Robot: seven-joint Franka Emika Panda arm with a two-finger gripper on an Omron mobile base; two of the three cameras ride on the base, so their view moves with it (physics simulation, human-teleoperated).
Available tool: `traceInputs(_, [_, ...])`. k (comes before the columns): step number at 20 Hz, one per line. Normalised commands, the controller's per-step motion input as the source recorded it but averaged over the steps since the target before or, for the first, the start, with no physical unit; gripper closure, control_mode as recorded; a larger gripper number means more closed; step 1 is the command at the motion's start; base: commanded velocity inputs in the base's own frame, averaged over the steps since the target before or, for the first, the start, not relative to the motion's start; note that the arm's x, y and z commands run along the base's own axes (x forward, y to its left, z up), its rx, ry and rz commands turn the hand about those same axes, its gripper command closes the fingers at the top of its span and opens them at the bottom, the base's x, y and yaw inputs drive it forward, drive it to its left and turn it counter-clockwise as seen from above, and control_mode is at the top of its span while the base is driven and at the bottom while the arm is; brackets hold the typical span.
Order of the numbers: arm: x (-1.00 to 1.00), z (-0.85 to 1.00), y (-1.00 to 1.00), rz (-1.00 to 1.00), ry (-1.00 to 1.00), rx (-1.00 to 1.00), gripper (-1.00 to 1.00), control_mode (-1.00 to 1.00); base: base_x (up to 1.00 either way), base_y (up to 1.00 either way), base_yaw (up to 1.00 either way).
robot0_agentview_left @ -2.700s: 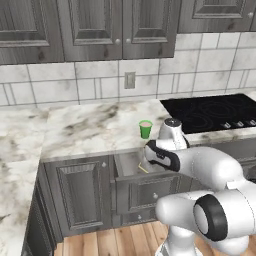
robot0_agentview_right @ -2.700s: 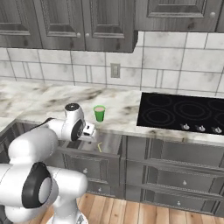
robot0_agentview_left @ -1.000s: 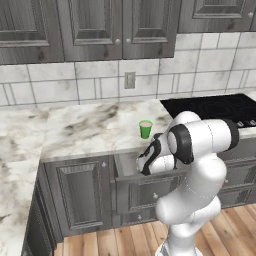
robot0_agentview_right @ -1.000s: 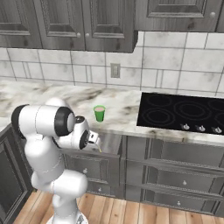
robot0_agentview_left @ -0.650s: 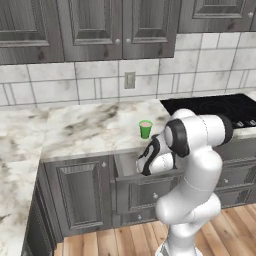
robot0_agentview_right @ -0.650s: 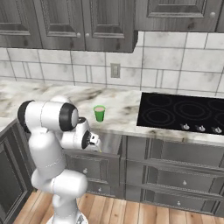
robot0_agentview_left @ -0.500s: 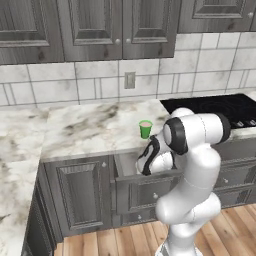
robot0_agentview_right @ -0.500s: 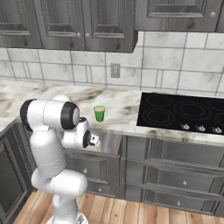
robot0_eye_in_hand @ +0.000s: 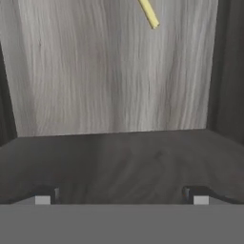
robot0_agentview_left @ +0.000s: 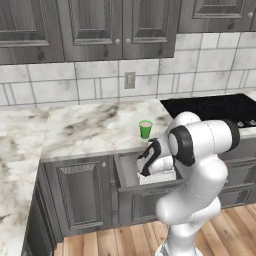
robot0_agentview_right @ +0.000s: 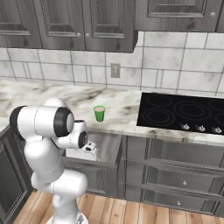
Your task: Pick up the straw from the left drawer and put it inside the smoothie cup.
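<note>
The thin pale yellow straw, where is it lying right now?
The thin pale yellow straw lies on the pale wood-grain floor of the open grey drawer, at the top of the hand view, ahead of the open gripper.

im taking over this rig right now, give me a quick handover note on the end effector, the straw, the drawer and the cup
End effector: open and empty, lowered into the left drawer.
Left drawer: pulled open below the counter edge.
Straw: lying loose on the drawer's wood-grain floor, at the top edge of the hand view, ahead of the fingertips and not between them.
Smoothie cup: upright on the marble counter, just behind the open drawer, no straw in it.
Done: drawer open, arm brought down into it.
Left: move forward over the straw, close on it, lift it out, carry it to the cup and drop it in.
</note>
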Motion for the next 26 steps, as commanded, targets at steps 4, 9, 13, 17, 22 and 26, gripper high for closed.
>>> traceInputs(4, [-1.00,0.09,0.00,0.00,0.08,0.00,-1.00,-1.00,0.00,0.00,0.00])
traceInputs(9, [-0.54,0.62,-0.02,0.00,0.03,0.00,-1.00,-1.00,0.00,0.00,0.00])
traceInputs(13, [0.06,0.93,0.00,0.00,0.04,0.02,-1.00,-1.00,0.00,0.00,0.00])
traceInputs(17, [0.25,0.52,0.00,0.00,0.06,0.00,-1.00,-1.00,0.00,0.00,0.00])
traceInputs(22, [0.26,-0.01,0.00,0.00,0.02,0.00,-1.00,-1.00,0.00,0.00,0.00])
traceInputs(26, [0.26,-0.22,0.00,0.00,0.00,0.00,-1.00,-1.00,0.00,0.00,0.00])
